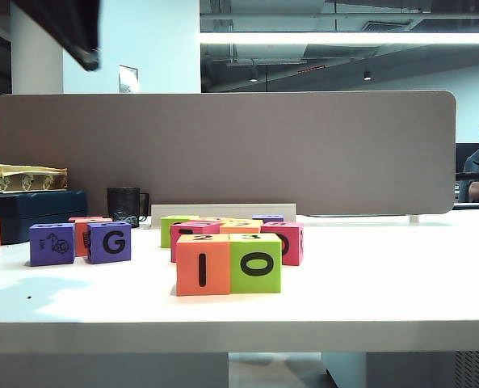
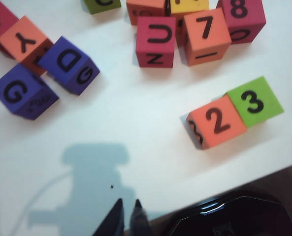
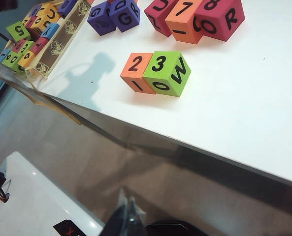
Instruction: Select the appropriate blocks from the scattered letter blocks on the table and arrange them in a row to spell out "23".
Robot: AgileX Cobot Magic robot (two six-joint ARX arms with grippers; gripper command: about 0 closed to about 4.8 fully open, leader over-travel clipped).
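Your orange "2" cube (image 2: 216, 122) and lime green "3" cube (image 2: 255, 101) sit touching, near the table's (image 2: 136, 128) front edge, bare white around them. Left gripper (image 2: 127, 216) hovers above that edge, fingers together. Right gripper (image 3: 127, 209) sits off the table, fingers together.

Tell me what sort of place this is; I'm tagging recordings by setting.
Probably an open-plan office or lab: a white table backed by a grey desk divider, exposed ceiling ducts with strip lighting, and a black mug.
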